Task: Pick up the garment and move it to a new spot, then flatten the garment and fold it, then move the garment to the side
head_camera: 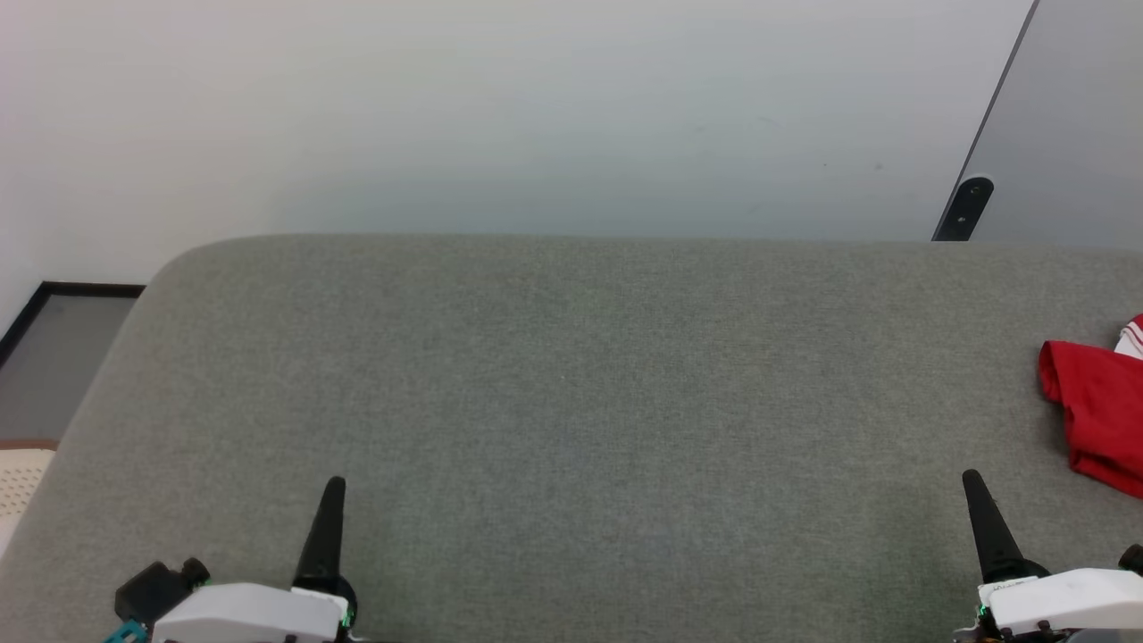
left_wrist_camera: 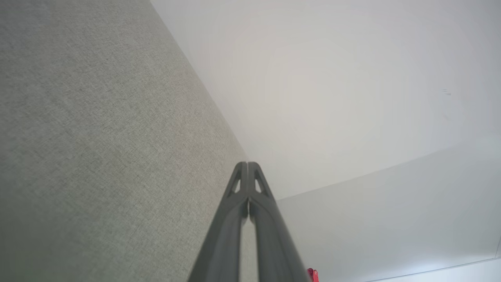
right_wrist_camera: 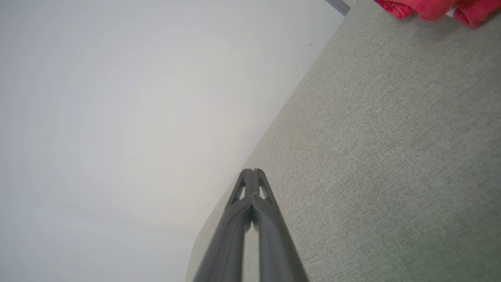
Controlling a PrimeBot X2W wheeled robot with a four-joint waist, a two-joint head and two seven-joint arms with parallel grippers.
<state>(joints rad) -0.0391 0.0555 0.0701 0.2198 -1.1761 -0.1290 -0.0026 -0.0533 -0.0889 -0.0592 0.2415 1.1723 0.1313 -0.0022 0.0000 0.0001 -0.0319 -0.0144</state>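
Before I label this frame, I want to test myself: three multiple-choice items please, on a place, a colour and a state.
1. Where on the grey fabric surface does the garment lie? A. far right B. centre C. far left
2. Its main colour? A. blue B. red C. green
3. The left claw and right claw are: A. shut, empty B. wide open C. gripping cloth
Answers: A, it lies at the head view's right edge; B, red cloth with a white striped bit; A, each claw's tips meet, clear of the cloth.
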